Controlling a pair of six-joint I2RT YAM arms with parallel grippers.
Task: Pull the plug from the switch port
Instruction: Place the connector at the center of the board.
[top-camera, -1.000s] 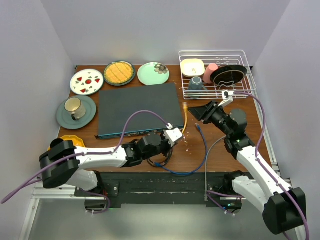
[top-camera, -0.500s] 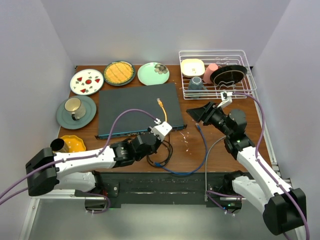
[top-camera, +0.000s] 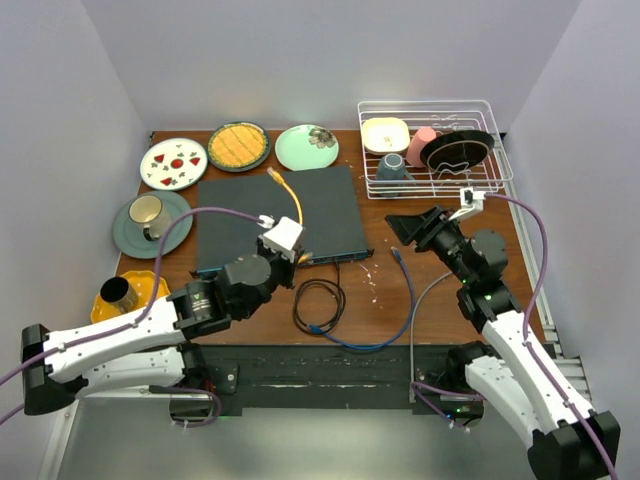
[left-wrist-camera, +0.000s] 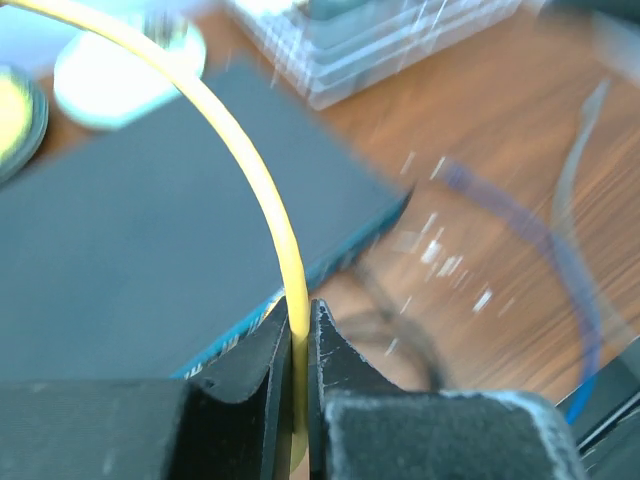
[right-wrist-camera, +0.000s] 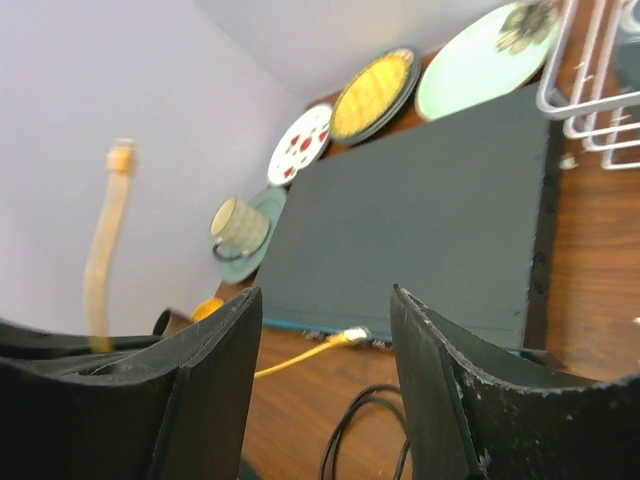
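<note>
Plainly the left fingers (left-wrist-camera: 250, 355) are clamped on the yellow cable (left-wrist-camera: 264, 190), pinching it partway along, above the near edge of the switch (top-camera: 330, 200). The switch lies flat in the middle of the desk (top-camera: 365, 300), its thin blue front edge facing the arms. From the grip, one stretch of cable arcs up over the switch's top to a free end (top-camera: 269, 172) in the air. The other stretch runs down to the plug (right-wrist-camera: 350, 337), which in the right wrist view shows against the blue front edge. It is out of its port, its clear tip free in the air. The right fingers (right-wrist-camera: 200, 400) stand apart with nothing between them, hovering off the switch's right end.

To pull a plug well, I judge the force should run straight out of the port, toward the arms and level with the desk. Lifting or swinging sideways would lever a seated plug against the socket. A grip nearer the plug would have wasted less slack. Had the switch slid, the right fingers could have braced it. The black cable loop (top-camera: 320, 305) nearby is best avoided.
</note>
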